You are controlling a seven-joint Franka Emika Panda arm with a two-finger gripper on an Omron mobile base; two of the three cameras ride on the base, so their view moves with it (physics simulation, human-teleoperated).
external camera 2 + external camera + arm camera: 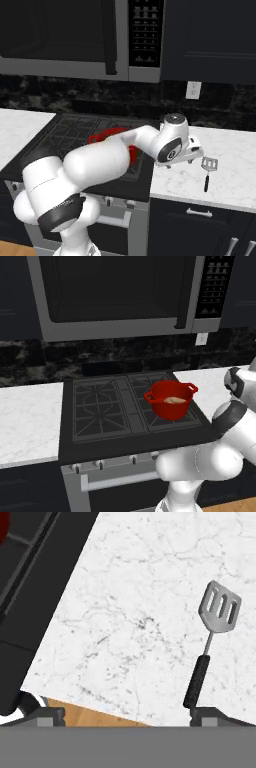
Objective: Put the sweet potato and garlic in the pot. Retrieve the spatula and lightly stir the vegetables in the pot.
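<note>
Hanging over the white marble tabletop [230, 165] to the right of the stove [125, 406], the gripper [127, 714] has its jaws spread wide and holds nothing. In the hand view one finger tip [47, 716] stands at about 7 o'clock of the picture and the other at about 5 o'clock, with the marble's front edge and the wooden floor between them.

The spatula [212, 637] lies flat on the tabletop. In the hand view it is at about 3 o'clock from the centre, its slotted grey head toward 12 o'clock and its dark handle running down toward 6 o'clock, so that the handle end comes just above the right finger tip. I cannot tell if they touch. In the right base view the spatula [207, 172] is just beside the hand, at about 3 o'clock from it, with the head away from the camera and the handle toward the front edge of the tabletop.

The pot [171, 400] stands upright on the stove, on the front right burner, at about 3 o'clock from the stove centre in the left base view. Inside it the vegetables [175, 400] show as a pale tan lump at the bottom. In the right base view the pot [112, 134] is mostly hidden behind the white arm [100, 165]; a part of the red rim is visible.

A microwave [125, 291] hangs above the stove, and a wall outlet [193, 90] is on the dark backsplash above the tabletop.
</note>
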